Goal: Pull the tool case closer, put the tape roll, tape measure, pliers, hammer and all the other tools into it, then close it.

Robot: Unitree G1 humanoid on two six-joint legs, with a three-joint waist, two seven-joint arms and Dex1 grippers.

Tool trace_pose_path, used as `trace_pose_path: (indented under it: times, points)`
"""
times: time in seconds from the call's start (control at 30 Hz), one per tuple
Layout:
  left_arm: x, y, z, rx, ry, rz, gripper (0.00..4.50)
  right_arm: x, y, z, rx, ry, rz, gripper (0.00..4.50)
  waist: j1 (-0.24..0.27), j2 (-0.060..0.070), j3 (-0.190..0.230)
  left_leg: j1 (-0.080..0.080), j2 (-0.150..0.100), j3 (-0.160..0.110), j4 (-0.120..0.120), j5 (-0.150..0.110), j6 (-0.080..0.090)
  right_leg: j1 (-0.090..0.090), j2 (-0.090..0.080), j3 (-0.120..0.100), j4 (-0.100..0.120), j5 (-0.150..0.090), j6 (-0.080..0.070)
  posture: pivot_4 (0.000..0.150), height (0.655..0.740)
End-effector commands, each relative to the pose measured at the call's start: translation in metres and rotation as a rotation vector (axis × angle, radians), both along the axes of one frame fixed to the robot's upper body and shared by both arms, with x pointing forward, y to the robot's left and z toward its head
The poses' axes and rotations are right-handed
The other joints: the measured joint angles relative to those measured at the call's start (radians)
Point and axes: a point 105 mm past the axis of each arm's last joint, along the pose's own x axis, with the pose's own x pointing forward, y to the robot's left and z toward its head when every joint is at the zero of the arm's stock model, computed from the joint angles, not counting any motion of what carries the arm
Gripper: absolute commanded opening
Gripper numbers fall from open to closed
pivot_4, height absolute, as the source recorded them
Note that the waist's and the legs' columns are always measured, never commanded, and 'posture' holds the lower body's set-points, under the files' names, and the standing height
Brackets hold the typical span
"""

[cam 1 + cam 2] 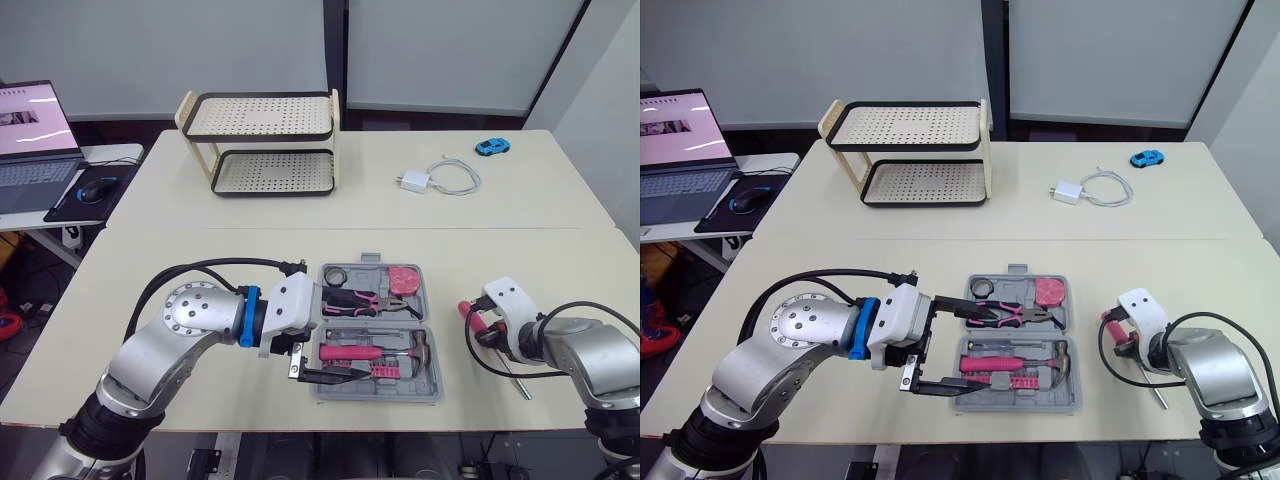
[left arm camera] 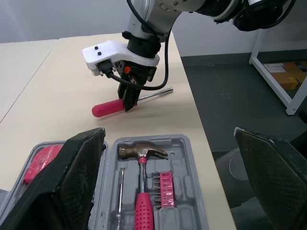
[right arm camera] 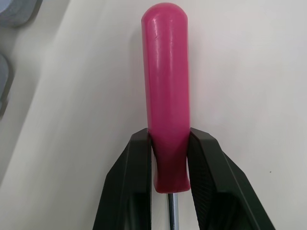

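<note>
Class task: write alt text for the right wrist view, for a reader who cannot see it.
The right pincer clamps a pink-handled screwdriver near its metal shaft, with the pale table behind. A corner of the grey tool case shows at one edge.

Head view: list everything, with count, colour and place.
case: 1, grey, open, near table
pliers: 1, pink-black, case's far half
hammer: 1, pink handle, case's near half
tape roll: 1, black, case's far-left corner
tape measure: 1, pink, case's far-right corner
screwdriver: 1, pink handle, right of case
rack: 1, black-cream, far table
charger: 1, white, far table
car: 1, blue, far table
laptop: 1, grey, desk
left end effector: open, at case
right end effector: shut on screwdriver
</note>
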Motion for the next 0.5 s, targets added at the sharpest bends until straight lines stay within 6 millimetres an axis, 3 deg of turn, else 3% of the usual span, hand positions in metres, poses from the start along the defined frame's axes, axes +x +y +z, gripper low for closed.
trace_pose_path:
  times: [0.03,0.07,0.4,0.43,0.5]
  points:
    - [-0.002,-0.001,0.004,0.0,-0.02,-0.012,4.5,0.002,0.002,0.002,0.009,-0.033,0.018,0.71,-0.001,0.0,0.0,0.0,0.0,0.0,0.0,0.0,0.0,0.0,0.0,0.0,0.0,0.0,0.0,0.15,0.74]
    - [-0.002,-0.002,0.004,-0.001,-0.021,-0.012,4.5,0.002,0.002,0.002,0.01,-0.035,0.02,0.71,-0.001,0.0,0.0,0.0,0.0,0.0,0.0,0.0,0.0,0.0,0.0,0.0,0.0,0.0,0.0,0.15,0.74]
    - [-0.002,-0.001,0.002,0.003,-0.021,-0.015,4.5,0.0,0.002,0.008,0.005,-0.084,0.074,4.26,-0.008,0.0,0.0,0.0,0.0,0.0,0.0,0.0,0.0,0.0,0.0,0.0,0.0,0.0,0.0,0.15,0.74]
    - [-0.002,-0.001,0.002,0.002,-0.021,-0.016,4.5,0.0,0.002,0.01,0.001,-0.09,0.081,4.48,-0.008,0.0,0.0,0.0,0.0,0.0,0.0,0.0,0.0,0.0,0.0,0.0,0.0,0.0,0.0,0.15,0.74]
    - [-0.002,-0.001,0.003,0.001,-0.022,-0.018,4.5,-0.003,0.001,0.016,-0.018,-0.11,0.109,4.48,-0.007,0.0,0.0,0.0,0.0,0.0,0.0,0.0,0.0,0.0,0.0,0.0,0.0,0.0,0.0,0.15,0.74]
